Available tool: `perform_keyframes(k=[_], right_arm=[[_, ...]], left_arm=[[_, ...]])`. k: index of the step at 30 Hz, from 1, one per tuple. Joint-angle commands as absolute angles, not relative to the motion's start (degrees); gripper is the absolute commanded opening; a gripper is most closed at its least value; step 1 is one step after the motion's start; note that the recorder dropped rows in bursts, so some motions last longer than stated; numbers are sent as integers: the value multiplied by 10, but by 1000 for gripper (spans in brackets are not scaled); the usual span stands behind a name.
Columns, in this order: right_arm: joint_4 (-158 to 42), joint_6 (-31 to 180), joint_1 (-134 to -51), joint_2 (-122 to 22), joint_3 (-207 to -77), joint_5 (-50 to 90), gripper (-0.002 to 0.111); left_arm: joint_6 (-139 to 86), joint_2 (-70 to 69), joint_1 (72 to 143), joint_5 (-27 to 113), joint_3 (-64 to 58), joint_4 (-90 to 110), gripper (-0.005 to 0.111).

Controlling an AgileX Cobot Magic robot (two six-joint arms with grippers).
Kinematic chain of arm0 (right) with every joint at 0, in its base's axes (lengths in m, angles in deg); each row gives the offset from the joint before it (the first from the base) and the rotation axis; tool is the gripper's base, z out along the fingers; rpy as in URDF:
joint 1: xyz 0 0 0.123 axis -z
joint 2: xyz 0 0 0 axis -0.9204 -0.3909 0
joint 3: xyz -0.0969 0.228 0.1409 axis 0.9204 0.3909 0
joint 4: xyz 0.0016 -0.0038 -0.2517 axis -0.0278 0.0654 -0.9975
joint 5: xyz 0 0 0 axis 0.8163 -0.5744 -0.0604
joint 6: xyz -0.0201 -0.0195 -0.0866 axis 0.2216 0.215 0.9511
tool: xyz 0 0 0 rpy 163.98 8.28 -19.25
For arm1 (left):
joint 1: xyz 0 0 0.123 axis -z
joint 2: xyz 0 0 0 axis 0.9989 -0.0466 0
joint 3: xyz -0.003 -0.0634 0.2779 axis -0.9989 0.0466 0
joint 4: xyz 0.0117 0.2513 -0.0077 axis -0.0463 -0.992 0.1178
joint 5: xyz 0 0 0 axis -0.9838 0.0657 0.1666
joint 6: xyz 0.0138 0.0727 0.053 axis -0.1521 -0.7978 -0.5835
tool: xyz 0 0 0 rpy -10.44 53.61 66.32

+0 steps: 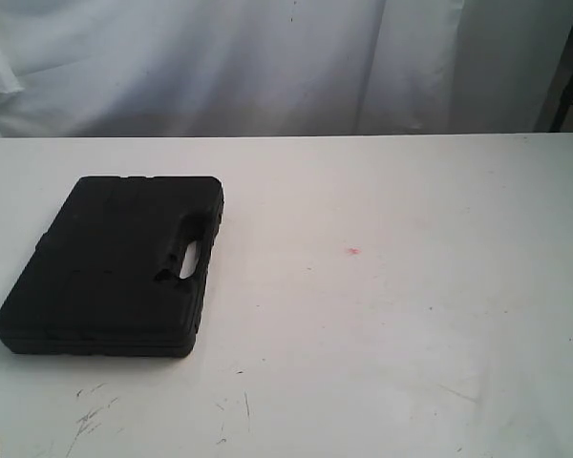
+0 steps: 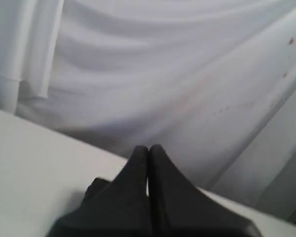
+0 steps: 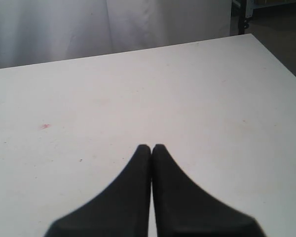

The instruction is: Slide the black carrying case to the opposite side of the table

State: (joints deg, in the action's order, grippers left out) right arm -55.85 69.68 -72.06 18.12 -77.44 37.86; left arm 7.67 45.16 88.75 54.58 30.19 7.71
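1. Your case (image 1: 115, 267) lies flat on the left part of the table (image 1: 411, 334), with its handle cutout (image 1: 188, 260) facing the middle — nothing touches it.
2. The left gripper (image 2: 148, 150) has its fingers pressed together on nothing. So does the right gripper (image 3: 151, 148), which hangs over bare tabletop.
3. Neither arm shows in the exterior view.
4. By my reading the slide is not yet begun — you have the approach, the contact and the whole push toward the right side left.
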Motion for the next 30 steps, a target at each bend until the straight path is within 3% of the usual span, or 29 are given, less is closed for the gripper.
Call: perform_keyframes(k=[1,8,12,18,23,30], right_arm=[[-558,700,-716,185,-772,375,0],[-558,700,-716,185,-772,375,0],[-558,700,-716,185,-772,375,0],[-558,700,-716,185,-772,375,0],[-558,700,-716,185,-772,375,0],[-558,700,-716,185,-772,375,0]], left_arm=[[-16,288,887,672,182,70,0],[-170,91,887,802,25,206,0],[-270,8,887,838,-36,295,7],[-372,-88,887,920,-94,383,30],[-511,-151,887,931,-102,507,62],[-506,-226,901,981,-141,582,67]])
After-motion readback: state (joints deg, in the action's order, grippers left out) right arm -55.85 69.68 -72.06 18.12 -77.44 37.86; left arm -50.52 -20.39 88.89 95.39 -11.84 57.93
